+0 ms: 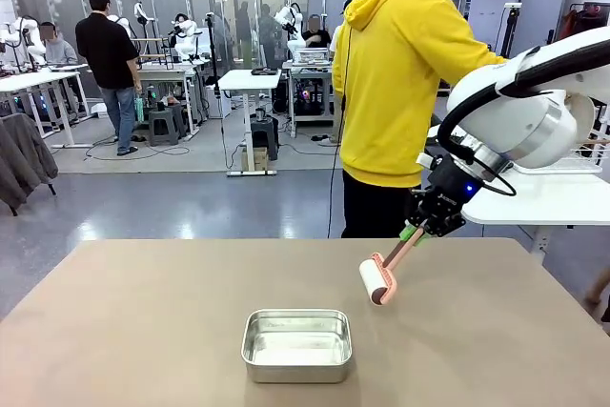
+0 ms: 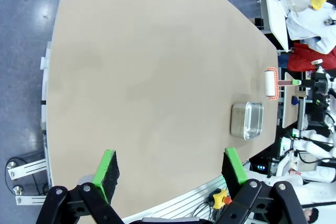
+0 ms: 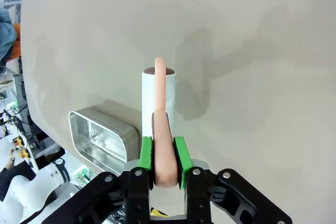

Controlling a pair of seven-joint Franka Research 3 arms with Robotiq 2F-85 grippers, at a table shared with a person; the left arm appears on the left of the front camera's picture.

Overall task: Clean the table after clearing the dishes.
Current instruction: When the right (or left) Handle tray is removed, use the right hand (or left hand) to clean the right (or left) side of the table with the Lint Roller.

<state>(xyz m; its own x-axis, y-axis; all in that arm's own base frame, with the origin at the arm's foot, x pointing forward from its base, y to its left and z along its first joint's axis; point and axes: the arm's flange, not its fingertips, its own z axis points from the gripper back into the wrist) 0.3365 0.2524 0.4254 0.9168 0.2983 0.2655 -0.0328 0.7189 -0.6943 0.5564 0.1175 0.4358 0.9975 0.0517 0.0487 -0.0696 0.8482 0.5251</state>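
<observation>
The taupe-brown table (image 1: 143, 331) bears a small steel pan. My right gripper (image 1: 412, 233) is shut on the pink handle of a lint roller (image 1: 376, 280), whose white roll hangs tilted just above the tabletop, right of centre. In the right wrist view the green pads (image 3: 146, 155) pinch the roller's handle (image 3: 162, 145), with the white roll (image 3: 155, 100) beyond them over the table (image 3: 252, 51). My left gripper (image 2: 170, 169) is open, high above the table's near edge (image 2: 131, 103), with nothing between its fingers. The roller (image 2: 270, 83) shows small there.
A small rectangular steel pan (image 1: 297, 344) sits near the table's front centre, also seen as the pan (image 2: 247, 120) and the pan (image 3: 100, 139). A person in a yellow hoodie (image 1: 400, 83) stands at the far edge. A white side table (image 1: 534, 199) stands at the right.
</observation>
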